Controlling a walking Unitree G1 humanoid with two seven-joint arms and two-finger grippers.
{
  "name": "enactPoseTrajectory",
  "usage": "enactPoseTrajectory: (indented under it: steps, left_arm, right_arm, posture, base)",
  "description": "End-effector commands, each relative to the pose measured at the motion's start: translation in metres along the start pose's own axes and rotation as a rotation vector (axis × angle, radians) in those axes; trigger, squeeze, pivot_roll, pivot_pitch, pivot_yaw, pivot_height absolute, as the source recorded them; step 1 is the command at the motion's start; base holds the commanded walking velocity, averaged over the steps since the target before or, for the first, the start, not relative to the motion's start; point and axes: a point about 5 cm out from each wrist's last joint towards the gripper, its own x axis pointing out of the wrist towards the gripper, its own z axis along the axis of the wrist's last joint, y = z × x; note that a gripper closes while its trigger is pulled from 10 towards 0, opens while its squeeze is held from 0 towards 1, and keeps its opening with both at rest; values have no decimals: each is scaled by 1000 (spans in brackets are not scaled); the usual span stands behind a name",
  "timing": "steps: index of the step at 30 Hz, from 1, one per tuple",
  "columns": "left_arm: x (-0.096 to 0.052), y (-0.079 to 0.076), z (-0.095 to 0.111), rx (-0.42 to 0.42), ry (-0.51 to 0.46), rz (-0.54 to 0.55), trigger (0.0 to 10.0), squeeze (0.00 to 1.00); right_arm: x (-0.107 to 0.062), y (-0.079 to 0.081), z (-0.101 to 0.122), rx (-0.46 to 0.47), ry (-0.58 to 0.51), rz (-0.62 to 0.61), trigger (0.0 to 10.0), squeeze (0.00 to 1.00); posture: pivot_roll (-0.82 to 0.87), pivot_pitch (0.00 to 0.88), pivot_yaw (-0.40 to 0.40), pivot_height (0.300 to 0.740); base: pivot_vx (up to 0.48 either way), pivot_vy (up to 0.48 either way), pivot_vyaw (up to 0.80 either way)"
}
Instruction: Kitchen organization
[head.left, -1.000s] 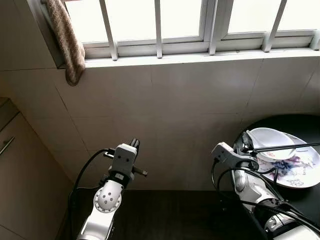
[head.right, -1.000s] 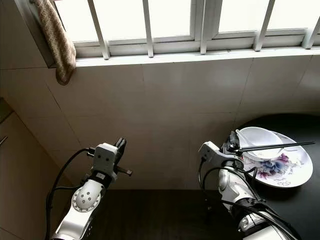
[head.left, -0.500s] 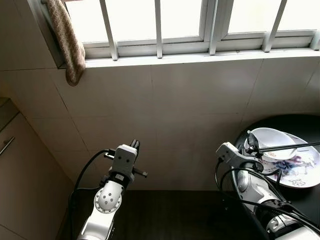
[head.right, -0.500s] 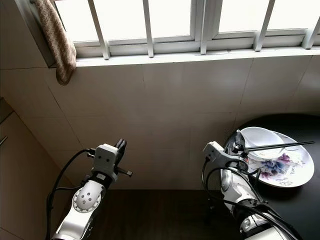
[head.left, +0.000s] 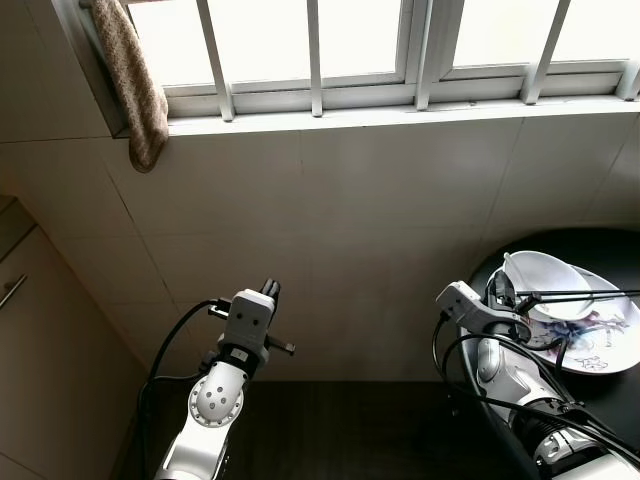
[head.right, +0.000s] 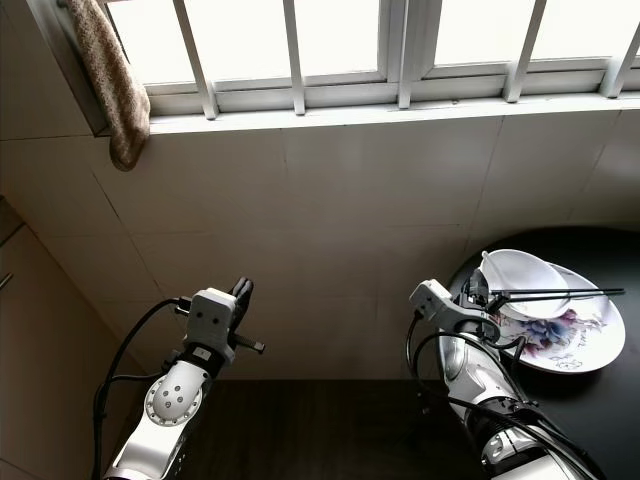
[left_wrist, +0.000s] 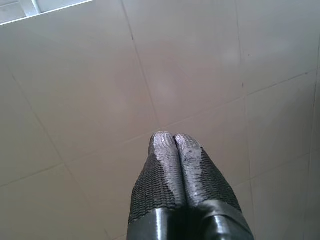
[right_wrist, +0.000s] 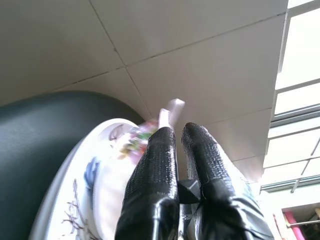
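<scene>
A floral plate (head.left: 603, 350) sits on a round black table (head.left: 610, 245) at the right. On the plate rests a white bowl (head.left: 545, 275) with a white spoon handle (right_wrist: 170, 109) sticking out. My right gripper (head.left: 503, 290) is at the bowl's near rim, shut on a pair of black chopsticks (head.left: 585, 294) that reach almost level across the bowl. In the right wrist view its fingers (right_wrist: 152, 165) are closed, with a dark piece pinched low between them. My left gripper (head.left: 268, 288) is raised at the left, shut and empty, pointing at the tiled wall (left_wrist: 75, 100).
A tiled wall (head.left: 380, 220) rises straight ahead under a barred window (head.left: 315, 50). A brown cloth (head.left: 135, 90) hangs from the sill at the left. A cabinet front (head.left: 40, 350) with a handle stands at the far left. Dark floor (head.left: 340, 430) lies below.
My right gripper has shifted slightly right toward the bowl, and the chopsticks have tipped from slanting upward to nearly level. The left arm has stayed put.
</scene>
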Motion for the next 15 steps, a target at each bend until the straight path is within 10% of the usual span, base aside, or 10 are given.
enactPoseTrajectory:
  steps: [1,15]
  left_arm:
    - [1,1,-1,5,3,6,10000,0]
    - [1,-1,-3,-1,8,7,10000,0]
  right_arm:
    - [-4,7,-1,15,14,41,0,0]
    - [-3,2,8,-75,-65,1,0,0]
  posture:
    - [-107,0,36,740]
    - [-111,0,31,740]
  base:
    - [0,0,0]
    - [0,0,0]
